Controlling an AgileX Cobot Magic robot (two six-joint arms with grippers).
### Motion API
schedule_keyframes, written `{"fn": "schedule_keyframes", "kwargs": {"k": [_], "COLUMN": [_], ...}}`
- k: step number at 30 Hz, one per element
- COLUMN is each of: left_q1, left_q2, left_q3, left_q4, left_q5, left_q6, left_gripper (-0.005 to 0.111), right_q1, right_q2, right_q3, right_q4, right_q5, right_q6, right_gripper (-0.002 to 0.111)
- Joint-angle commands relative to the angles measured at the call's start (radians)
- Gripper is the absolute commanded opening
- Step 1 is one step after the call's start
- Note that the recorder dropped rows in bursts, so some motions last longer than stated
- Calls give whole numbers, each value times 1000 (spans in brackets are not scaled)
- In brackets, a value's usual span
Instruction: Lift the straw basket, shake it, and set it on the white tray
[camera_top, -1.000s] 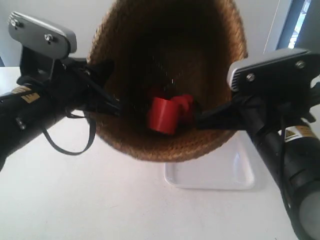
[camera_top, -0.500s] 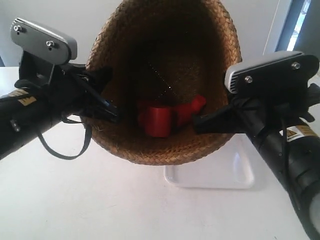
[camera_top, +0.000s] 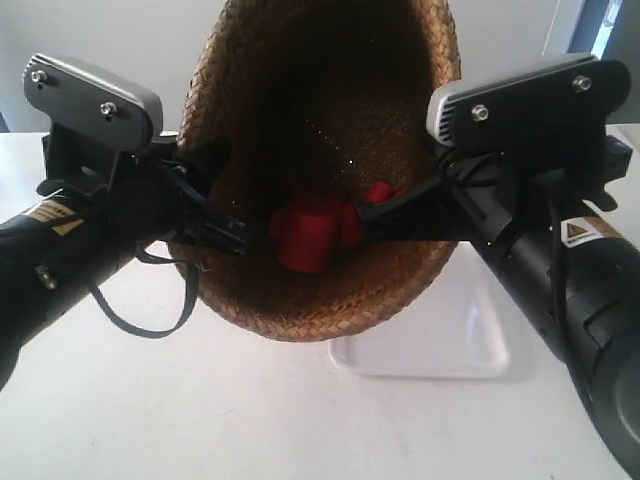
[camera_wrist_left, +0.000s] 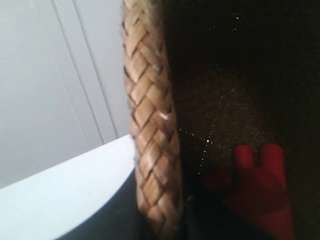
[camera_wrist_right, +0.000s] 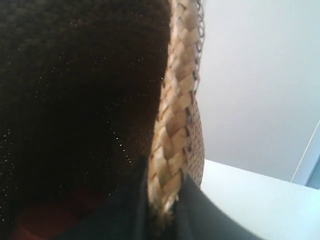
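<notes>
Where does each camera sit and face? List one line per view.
Exterior: apart, facing into the straw basket above the white tray; both arms show.
Left wrist: on the arm, facing the basket rim; left pincer shows darkly.
Right wrist: likewise; right pincer clamps the rim.
Shared: exterior and left wrist show red pieces inside.

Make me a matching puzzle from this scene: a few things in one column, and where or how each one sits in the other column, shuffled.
Things:
1. straw basket
2. white tray
3. red objects
4. left gripper

Places or states:
A. flat on the table
B. inside the basket
C. clamped on the woven rim
D. tipped, mouth facing the exterior camera

Pairs: 1-D, 2-A, 3-B, 4-C
</notes>
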Motion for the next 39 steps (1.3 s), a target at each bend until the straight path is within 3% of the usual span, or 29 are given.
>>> {"fn": "schedule_keyframes", "kwargs": {"k": [1,16,18,21,23,25,26,27,30,32,33,39], "left_q1": [-14,-14,-22,-150,-297,-373,-358,-289,32,127,139,133], "left_q2": [-17,-17,-41,-205,-305,-329,-301,-254,-16,57,49,-17], "left_q3": [-5,-5,-5,33,98,132,133,126,15,-40,-41,-16], "left_q4": [21,-15,-52,-119,-188,-249,-265,-212,139,263,306,331], "left_q5": [13,4,21,187,64,-136,-193,-205,39,163,207,176], "left_q6": [79,107,115,305,418,442,430,388,-3,-235,-299,-255], "left_gripper": [0,0,0,0,0,0,0,0,0,0,0,0], "right_q1": [6,-8,9,214,385,451,431,374,94,29,32,43], "right_q2": [-9,37,5,-194,-341,-384,-357,-290,-27,58,60,24], "right_q3": [-7,-7,-7,7,39,88,108,125,96,63,61,74], "right_q4": [-94,-125,-78,132,93,28,5,-30,-180,-101,-58,-135], "right_q5": [11,-24,-23,61,21,-167,-249,-285,-179,-212,-207,-178], "right_q6": [-27,-38,-130,-346,-362,-282,-215,-145,-3,27,21,43], "right_gripper": [0,0,0,0,0,0,0,0,0,0,0,0]}}
